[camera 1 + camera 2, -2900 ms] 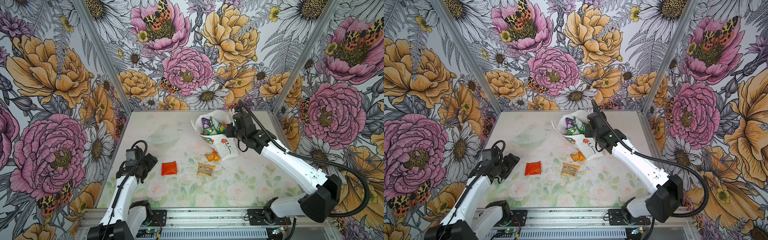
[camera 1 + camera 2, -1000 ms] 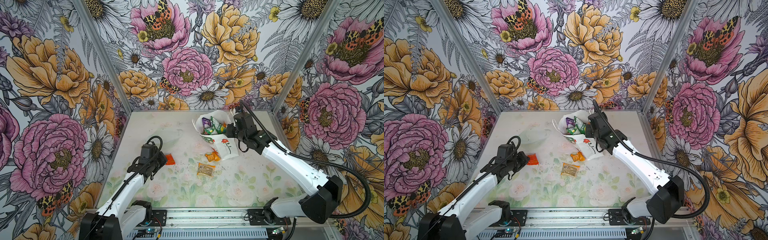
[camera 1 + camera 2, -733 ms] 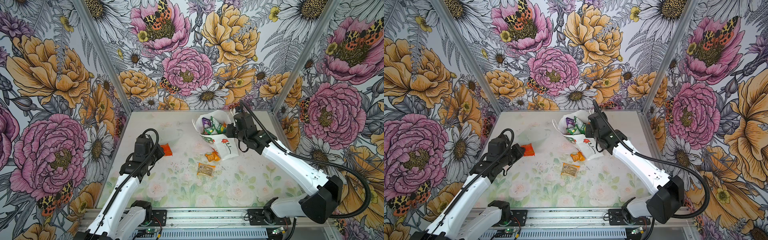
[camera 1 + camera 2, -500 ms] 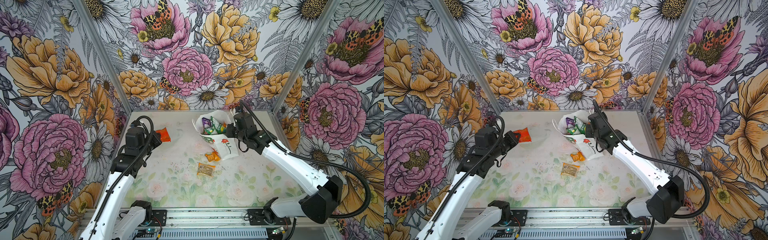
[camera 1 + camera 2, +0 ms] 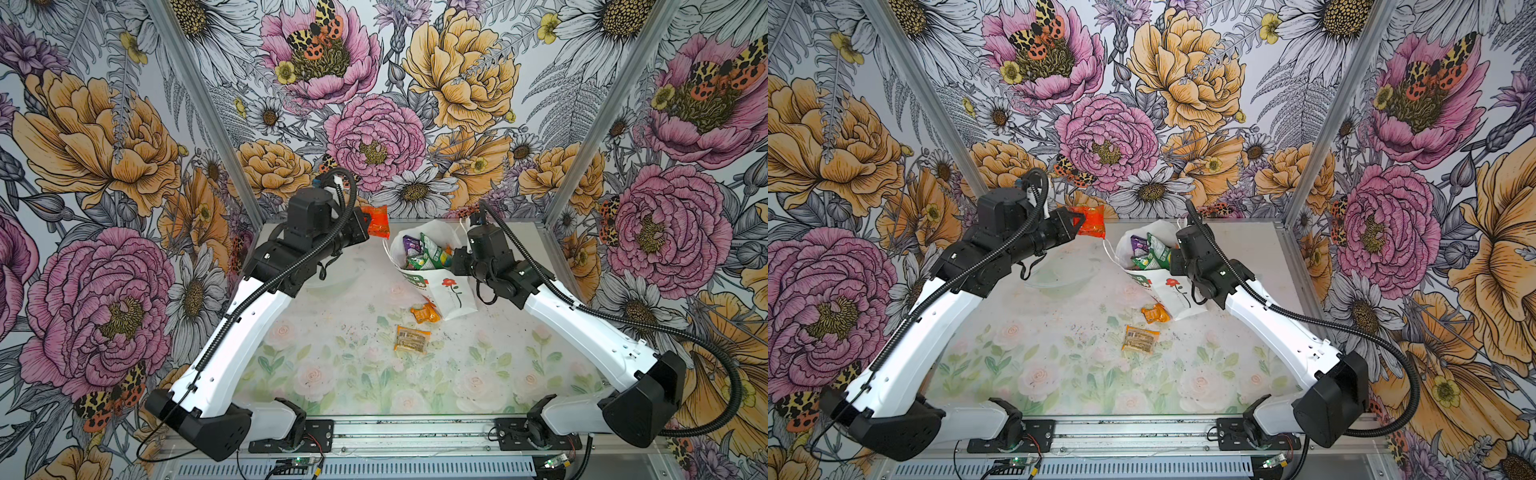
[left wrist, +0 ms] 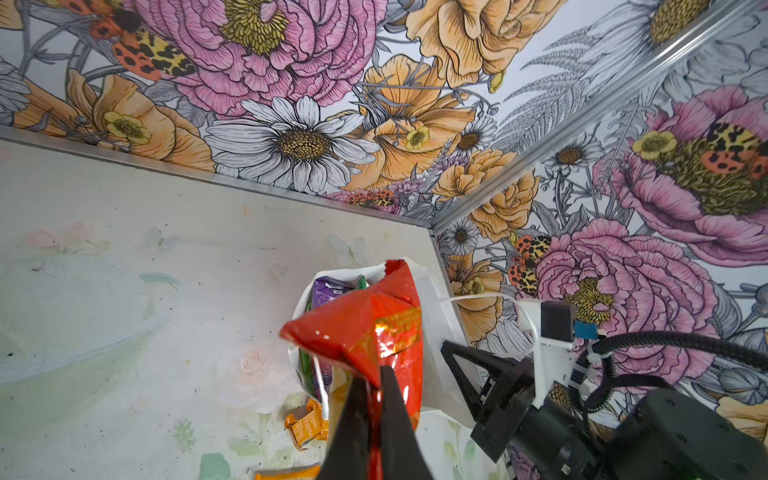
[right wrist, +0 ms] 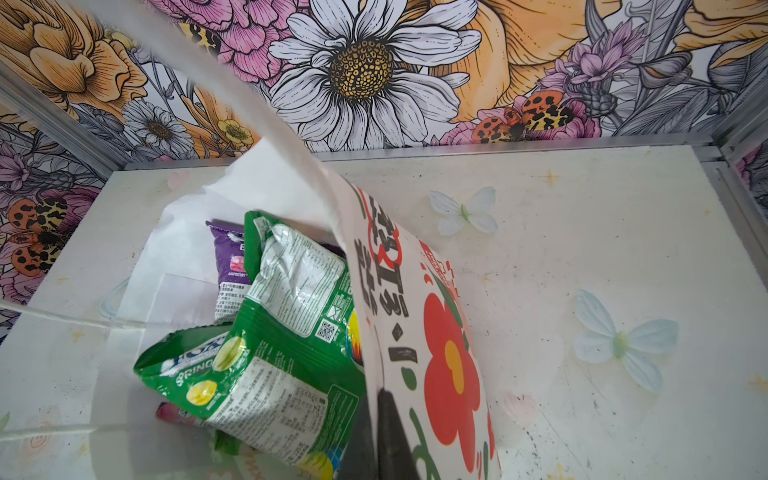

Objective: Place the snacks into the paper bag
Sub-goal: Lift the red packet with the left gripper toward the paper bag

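My left gripper (image 5: 366,220) (image 5: 1079,222) (image 6: 374,388) is shut on a red snack packet (image 5: 377,223) (image 5: 1092,221) (image 6: 374,328), held in the air just left of the paper bag's mouth. The white paper bag (image 5: 451,286) (image 5: 1173,293) (image 7: 440,332) stands tilted at the back middle. My right gripper (image 5: 455,259) (image 5: 1173,259) (image 7: 376,399) is shut on its rim. Inside lie green packets (image 7: 291,345) (image 5: 430,249) and a purple one (image 7: 232,262). An orange packet (image 5: 424,312) (image 5: 1155,312) and an orange-yellow one (image 5: 411,338) (image 5: 1140,337) lie on the table in front of the bag.
Flowered walls (image 5: 374,137) close in the back and both sides. A metal rail (image 5: 415,432) runs along the front edge. A pale bowl-like outline (image 5: 332,276) shows on the table under my left arm.
My left gripper has lifted the red packet off the table's left side and carried it up and back toward the bag. The right arm and the bag have stayed still.
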`<action>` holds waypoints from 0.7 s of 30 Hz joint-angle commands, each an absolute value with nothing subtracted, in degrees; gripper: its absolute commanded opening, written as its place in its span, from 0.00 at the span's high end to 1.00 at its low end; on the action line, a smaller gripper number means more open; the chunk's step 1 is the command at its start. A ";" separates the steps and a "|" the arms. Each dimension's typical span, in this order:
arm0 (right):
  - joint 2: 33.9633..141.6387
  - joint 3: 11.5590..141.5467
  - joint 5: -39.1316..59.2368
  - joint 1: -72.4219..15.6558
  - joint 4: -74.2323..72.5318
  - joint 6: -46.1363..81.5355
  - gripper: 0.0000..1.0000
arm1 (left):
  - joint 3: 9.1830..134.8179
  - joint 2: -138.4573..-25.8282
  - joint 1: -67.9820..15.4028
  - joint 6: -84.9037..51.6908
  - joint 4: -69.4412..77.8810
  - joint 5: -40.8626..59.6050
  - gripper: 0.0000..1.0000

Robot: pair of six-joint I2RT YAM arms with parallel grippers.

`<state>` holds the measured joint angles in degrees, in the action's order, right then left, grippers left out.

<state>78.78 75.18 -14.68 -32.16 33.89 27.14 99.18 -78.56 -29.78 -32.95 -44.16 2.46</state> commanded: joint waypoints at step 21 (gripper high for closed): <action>77.13 77.19 -13.80 -33.23 33.75 27.77 1.00 | 121.66 -103.72 -38.65 -33.06 -54.59 -0.35 0.94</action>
<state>78.76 75.26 -14.46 -32.71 33.93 27.16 119.63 -102.48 -38.15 -31.81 -53.84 0.40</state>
